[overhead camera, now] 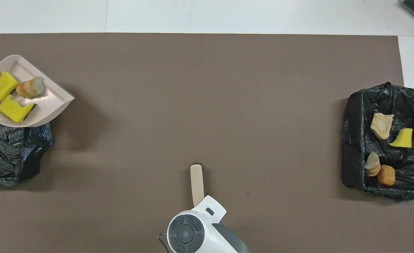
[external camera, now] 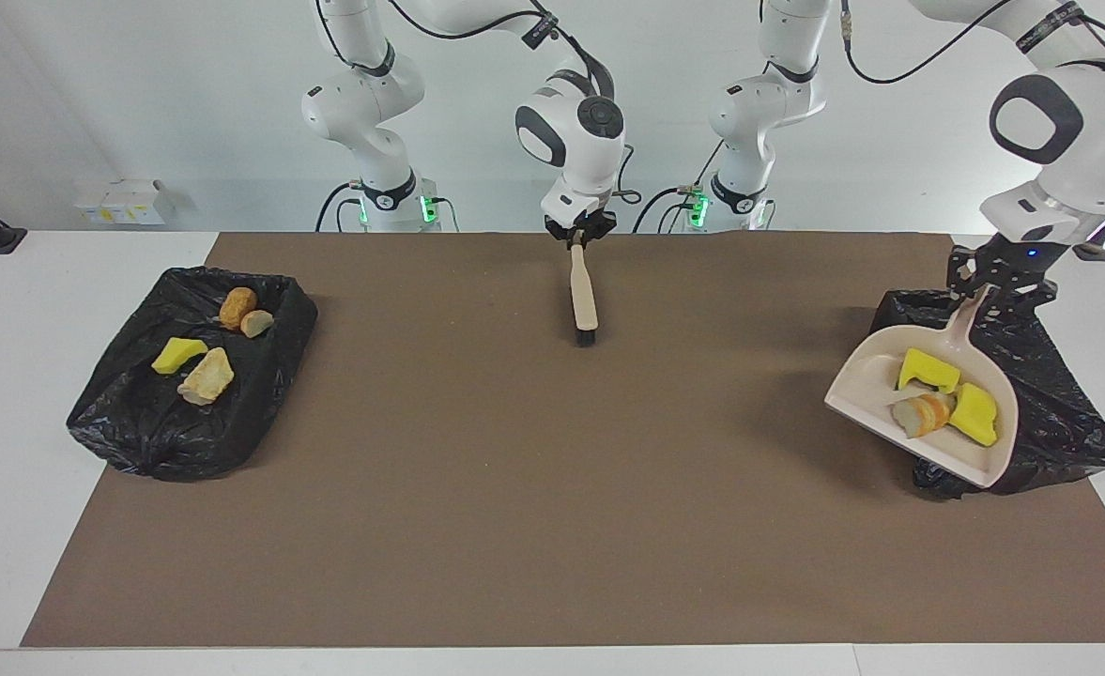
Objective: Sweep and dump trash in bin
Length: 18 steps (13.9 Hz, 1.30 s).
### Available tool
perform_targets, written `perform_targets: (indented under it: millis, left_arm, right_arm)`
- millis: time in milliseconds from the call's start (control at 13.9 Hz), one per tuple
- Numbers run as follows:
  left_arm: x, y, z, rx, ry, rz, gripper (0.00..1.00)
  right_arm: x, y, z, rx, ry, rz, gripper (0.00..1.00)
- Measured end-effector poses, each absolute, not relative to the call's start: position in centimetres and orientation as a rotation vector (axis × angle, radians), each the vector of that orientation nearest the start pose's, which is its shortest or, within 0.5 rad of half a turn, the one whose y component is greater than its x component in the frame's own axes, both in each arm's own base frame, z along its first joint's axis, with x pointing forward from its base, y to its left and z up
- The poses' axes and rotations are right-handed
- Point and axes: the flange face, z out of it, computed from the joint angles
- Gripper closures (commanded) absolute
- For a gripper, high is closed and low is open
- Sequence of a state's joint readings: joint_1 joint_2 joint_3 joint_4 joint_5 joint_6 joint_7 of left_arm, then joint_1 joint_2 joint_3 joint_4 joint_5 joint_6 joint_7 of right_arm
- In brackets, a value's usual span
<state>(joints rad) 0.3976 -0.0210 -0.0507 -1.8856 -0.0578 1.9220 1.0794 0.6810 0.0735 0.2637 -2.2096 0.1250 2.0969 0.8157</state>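
Left pincer (external camera: 996,282): clamped on dustpan (external camera: 867,390) handle, three trash lumps (external camera: 946,401) inside, over bin bag (external camera: 1059,413). Right pincer (external camera: 579,231): clamped on brush (external camera: 584,299), mid-desk.

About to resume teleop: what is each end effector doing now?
Left end effector: shut on the dustpan handle, over a bin bag.
Right end effector: shut on the brush.

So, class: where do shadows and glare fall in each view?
Facing view: a soft shadow lies on the brown mat beside the raised dustpan, and a small one under the brush; the black bin bag glints. Overhead view: the dustpan's shadow shows again, and the bag holding trash shines.
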Motion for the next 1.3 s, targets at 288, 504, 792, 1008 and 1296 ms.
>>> perform_targets:
  millis: [288,504,792,1008,1296]
  left_arm:
    - [49.8,27.1,53.2,-2.767,1.195,0.017,1.0]
    - [49.4,30.3,54.7,-2.612,1.318,0.116,1.0]
    - [51.3,31.9,55.7,-2.358,1.39,0.311,1.0]
    - [52.8,30.8,56.2,-2.145,1.445,0.457,1.0]
    - [55.2,27.2,56.9,-1.915,1.517,0.577,1.0]
  right_arm:
    - [30.9,43.2,35.0,-3.205,-0.094,0.342,0.0]
    - [33.2,43.3,38.8,-3.215,-0.065,0.351,0.0]
    - [37.5,40.8,44.6,-3.214,-0.046,0.395,0.0]
    - [40.7,37.2,49.1,-3.205,-0.155,0.476,0.0]
    - [44.8,31.4,53.4,-3.167,-0.293,0.513,0.0]
